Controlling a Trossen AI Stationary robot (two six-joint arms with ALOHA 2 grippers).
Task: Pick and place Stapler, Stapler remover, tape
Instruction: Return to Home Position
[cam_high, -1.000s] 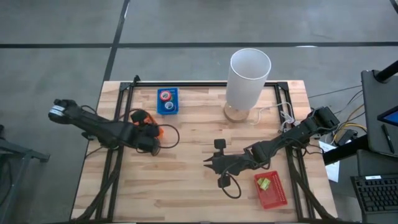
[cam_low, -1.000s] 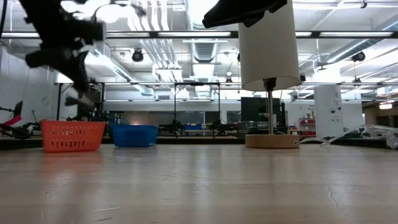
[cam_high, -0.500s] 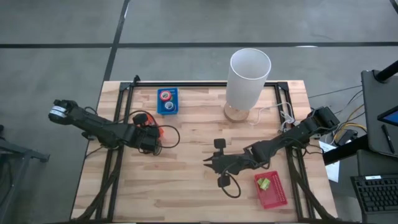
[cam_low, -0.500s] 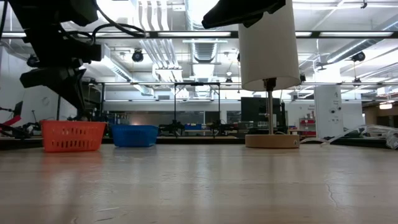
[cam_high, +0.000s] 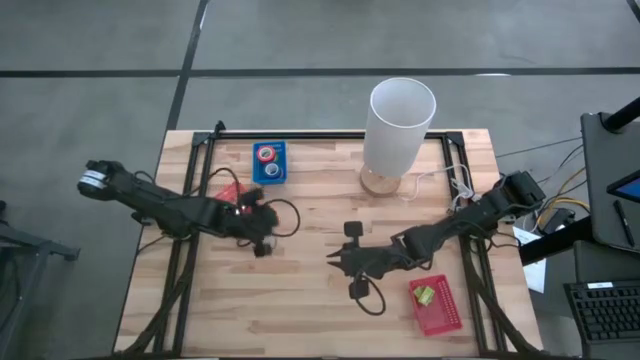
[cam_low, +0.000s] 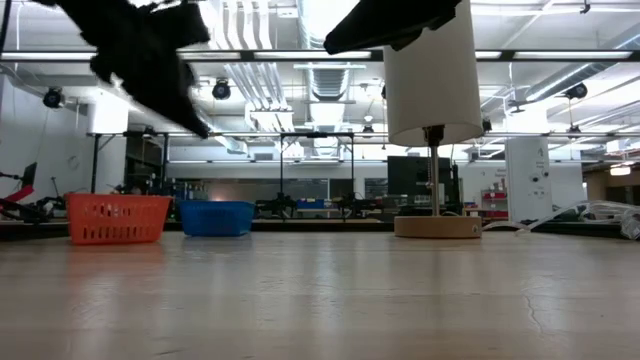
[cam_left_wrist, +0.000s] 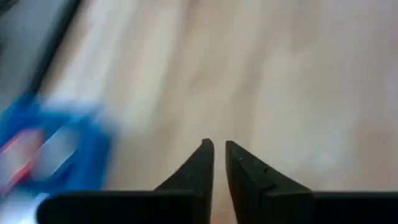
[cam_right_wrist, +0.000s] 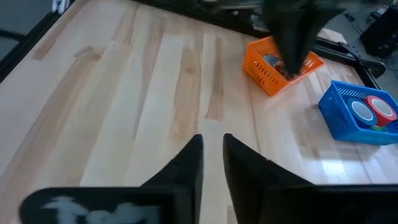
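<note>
My left gripper (cam_high: 262, 238) (cam_left_wrist: 219, 146) hangs over bare wood just right of the orange basket (cam_high: 228, 190) (cam_right_wrist: 273, 71). It is open by a narrow gap, with nothing between its fingers. The blue basket (cam_high: 269, 163) (cam_right_wrist: 357, 115) at the far side holds a red tape roll (cam_high: 265, 153) and a blue tape roll (cam_high: 270, 170). My right gripper (cam_high: 332, 262) (cam_right_wrist: 212, 140) waits above the table's middle, narrowly open, holding nothing. Something greyish lies in the orange basket; I cannot make out the stapler or the stapler remover.
A tall white lamp (cam_high: 400, 120) (cam_low: 432, 75) stands on a round wooden base at the far side. A red basket (cam_high: 436, 305) holding a yellow-green piece (cam_high: 424, 295) sits near the front right. Bare wood lies between the two grippers and along the front.
My left gripper has moved from over the orange basket toward the table's right, uncovering more of the basket. It has tipped up from pointing steeply down to a slant.
</note>
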